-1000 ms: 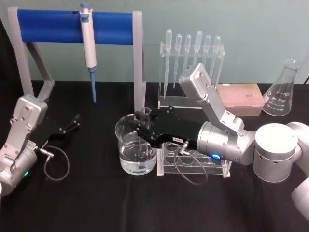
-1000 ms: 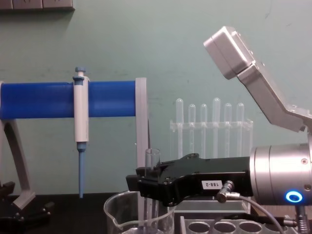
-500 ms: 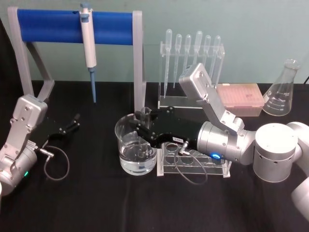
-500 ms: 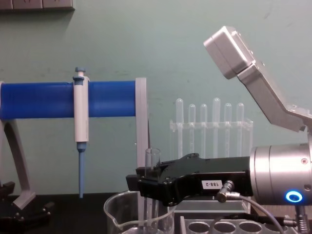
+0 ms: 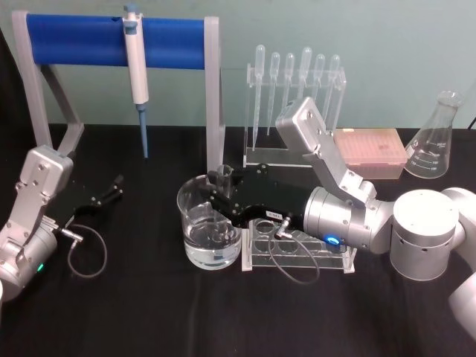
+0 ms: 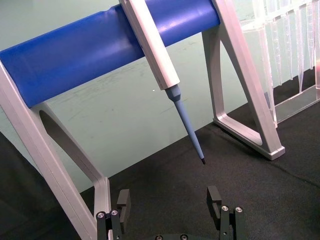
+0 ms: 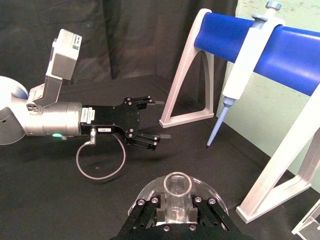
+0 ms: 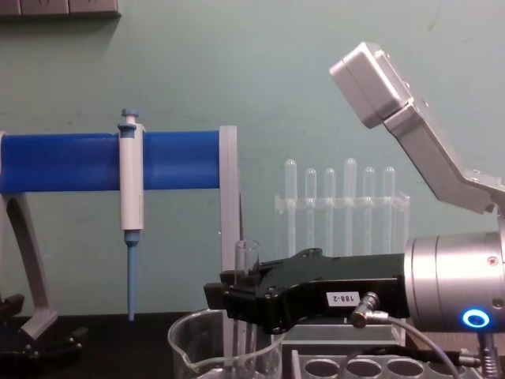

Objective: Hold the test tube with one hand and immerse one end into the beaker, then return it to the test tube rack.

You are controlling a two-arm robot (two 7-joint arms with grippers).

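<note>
The black table [image 5: 149,312] runs across the lower half of the head view, and the blue-barred stand [image 5: 82,39] spans its upper left with a pipettor [image 5: 136,67] hanging from it. My right arm reaches in from the right edge towards the centre, and over the last second I see no shift in it: same height, same angle, the tube's rim no higher. The beaker [image 5: 201,230] stands at centre, part filled with clear liquid, and the clear test tube rack [image 5: 297,249] lies just beside it to the right, under my forearm, with its near holes empty. My right gripper [image 5: 222,195] hangs over the beaker's right rim, fingers clamped on the test tube [image 8: 247,257], which stands upright. Its flared mouth pokes above my fingers and its shaft runs down inside the glass wall. I judge the rounded end to be under the liquid, though the surface line on the tube is hard to read. With nothing changing, the dip looks done. What is left is a straight lift clear of the rim and a short carry right to a rack hole. My left gripper [image 5: 111,190] rests parked at the left of the table, fingers apart and empty.
</note>
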